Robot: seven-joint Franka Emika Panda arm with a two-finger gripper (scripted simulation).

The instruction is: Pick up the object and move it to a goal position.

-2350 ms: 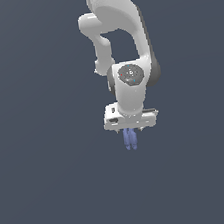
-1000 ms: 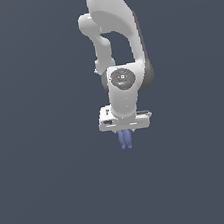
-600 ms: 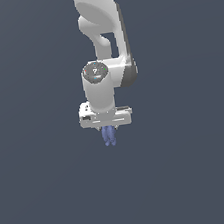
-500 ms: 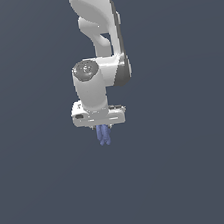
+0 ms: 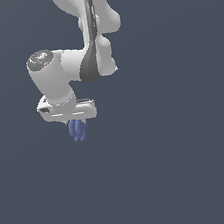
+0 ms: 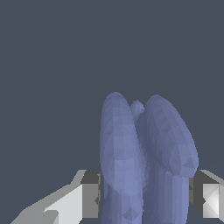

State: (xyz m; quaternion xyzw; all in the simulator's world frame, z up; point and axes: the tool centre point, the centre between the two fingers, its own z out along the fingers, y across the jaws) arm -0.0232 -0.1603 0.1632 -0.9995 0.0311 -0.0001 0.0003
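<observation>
The object [image 5: 78, 130] is a small periwinkle-blue thing of narrow rounded lobes. In the exterior view it hangs straight down from under my white gripper [image 5: 76, 125]. In the wrist view the object [image 6: 144, 153] fills the space between my two fingers [image 6: 89, 194], which press on it from both sides. The gripper is shut on it and holds it in the air. The fingertips show on either side of the object's top in the exterior view.
The white-and-grey arm [image 5: 86, 42] reaches down from the top of the exterior view. Around it there is only a plain dark blue-grey background. No goal marker shows.
The arm has swung toward the exterior view's left and risen, carrying the object with it. The grip has not changed.
</observation>
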